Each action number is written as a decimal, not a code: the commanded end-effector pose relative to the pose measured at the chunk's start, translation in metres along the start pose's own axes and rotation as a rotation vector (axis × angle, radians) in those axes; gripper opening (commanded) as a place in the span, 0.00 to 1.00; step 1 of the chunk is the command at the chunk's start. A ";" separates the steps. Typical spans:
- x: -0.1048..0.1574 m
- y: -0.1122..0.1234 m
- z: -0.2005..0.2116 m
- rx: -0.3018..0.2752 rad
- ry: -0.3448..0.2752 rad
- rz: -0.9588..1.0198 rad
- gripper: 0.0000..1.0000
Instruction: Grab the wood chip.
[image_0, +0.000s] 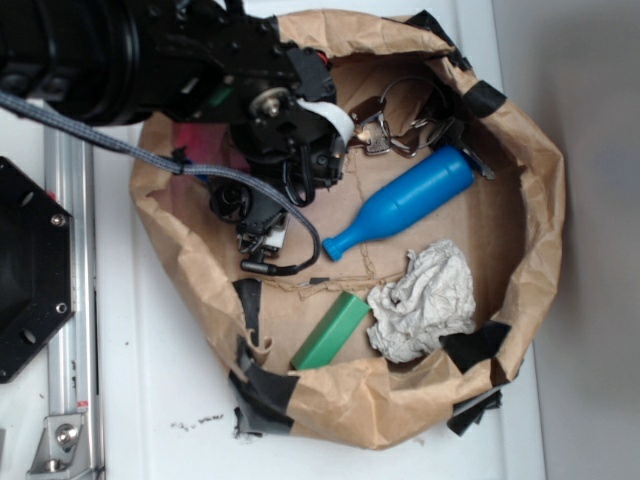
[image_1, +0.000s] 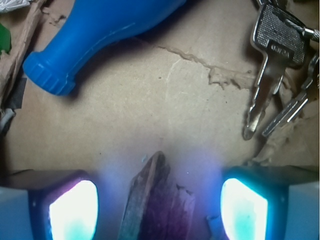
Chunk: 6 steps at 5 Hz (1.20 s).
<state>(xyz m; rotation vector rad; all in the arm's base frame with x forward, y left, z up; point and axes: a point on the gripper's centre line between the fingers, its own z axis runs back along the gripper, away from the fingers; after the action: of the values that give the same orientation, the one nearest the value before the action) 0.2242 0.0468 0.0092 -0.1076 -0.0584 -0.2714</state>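
The gripper (image_1: 159, 212) is hanging open, its lit pads (image_1: 75, 210) flanking the dark brown splintery wood chip (image_1: 155, 200) at six o'clock in the wrist view. Judging by this, it should be descending squarely before closing, avoiding the blue plastic bottle (image_1: 95, 35) at eleven o'clock.

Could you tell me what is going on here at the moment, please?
A robot arm is reaching into a paper-lined bowl for the wood chip. Its end effector is open, with the chip lying between the two fingers, not yet gripped. A blue bottle and a bunch of keys lie just beyond it; a green block and crumpled paper sit farther off.
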 end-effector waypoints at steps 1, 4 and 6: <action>-0.001 -0.006 -0.007 0.018 0.029 -0.003 0.00; 0.000 -0.008 -0.005 0.038 0.028 -0.010 0.00; 0.021 -0.022 0.046 0.109 -0.048 -0.069 0.00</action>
<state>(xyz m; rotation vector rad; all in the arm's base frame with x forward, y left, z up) 0.2229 0.0351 0.0443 -0.0324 -0.0592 -0.3254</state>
